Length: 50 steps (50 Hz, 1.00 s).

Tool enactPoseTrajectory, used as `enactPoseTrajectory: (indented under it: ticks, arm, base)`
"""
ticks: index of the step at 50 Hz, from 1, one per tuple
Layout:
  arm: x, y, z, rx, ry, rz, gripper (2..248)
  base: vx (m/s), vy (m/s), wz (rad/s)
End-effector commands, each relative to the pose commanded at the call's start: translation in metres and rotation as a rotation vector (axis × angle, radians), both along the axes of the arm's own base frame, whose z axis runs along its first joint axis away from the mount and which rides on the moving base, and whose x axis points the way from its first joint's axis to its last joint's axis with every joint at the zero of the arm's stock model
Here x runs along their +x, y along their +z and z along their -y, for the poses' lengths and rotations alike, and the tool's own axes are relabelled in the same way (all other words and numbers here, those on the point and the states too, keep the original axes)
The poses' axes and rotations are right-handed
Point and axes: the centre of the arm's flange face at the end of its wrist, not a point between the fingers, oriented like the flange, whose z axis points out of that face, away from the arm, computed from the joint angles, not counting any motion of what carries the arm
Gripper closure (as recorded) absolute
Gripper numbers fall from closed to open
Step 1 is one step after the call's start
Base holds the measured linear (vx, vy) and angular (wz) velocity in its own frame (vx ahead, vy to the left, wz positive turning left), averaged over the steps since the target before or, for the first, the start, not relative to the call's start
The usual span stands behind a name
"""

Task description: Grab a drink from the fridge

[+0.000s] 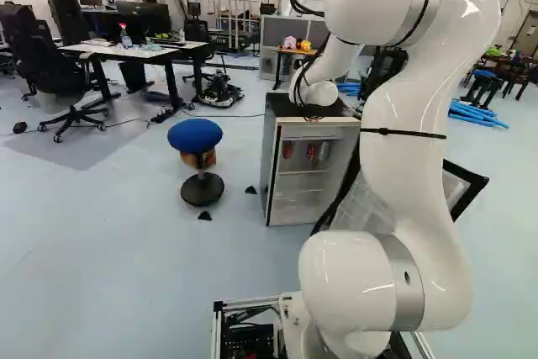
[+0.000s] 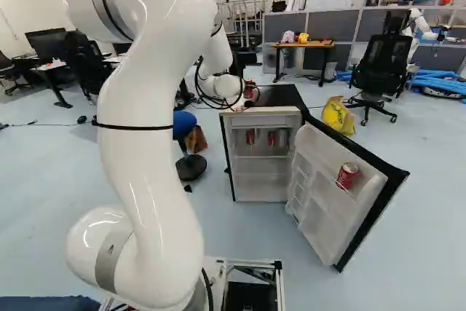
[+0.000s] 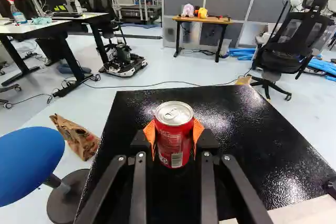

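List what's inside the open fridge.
The fridge has red cans on its upper shelf, and its open door holds another red can. Anything behind the front cans is hidden.

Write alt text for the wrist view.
A black gripper grips a red drink can between its orange pads, over the fridge's glossy black top. A blue stool and a brown paper bag sit beside the fridge; desks stand beyond.

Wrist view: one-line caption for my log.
Gripper shut on a red can over the fridge's black top, blue stool alongside.
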Motion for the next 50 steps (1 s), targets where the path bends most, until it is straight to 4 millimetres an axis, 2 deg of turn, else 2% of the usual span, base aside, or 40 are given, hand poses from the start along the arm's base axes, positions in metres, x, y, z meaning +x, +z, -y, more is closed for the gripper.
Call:
enactPoseTrajectory:
  ticks: [12, 42, 43, 47, 48, 50]
  arm:
    - [0.001, -0.012, 0.000, 0.003, 0.000, -0.018, 158]
    - [0.001, -0.012, 0.000, 0.003, 0.000, -0.018, 155]
    - [0.001, -0.012, 0.000, 0.003, 0.000, -0.018, 126]
    - [0.001, -0.012, 0.000, 0.003, 0.000, -0.018, 126]
    - [0.001, -0.012, 0.000, 0.003, 0.000, -0.018, 93]
    - [0.001, -0.012, 0.000, 0.003, 0.000, -0.018, 93]
  base:
    - [0.000, 0.000, 0.000]
    - [0.000, 0.000, 0.000]
    - [0.000, 0.000, 0.000]
    - [0.000, 0.000, 0.000]
    - [0.000, 0.000, 0.000]
    - [0.000, 0.000, 0.000]
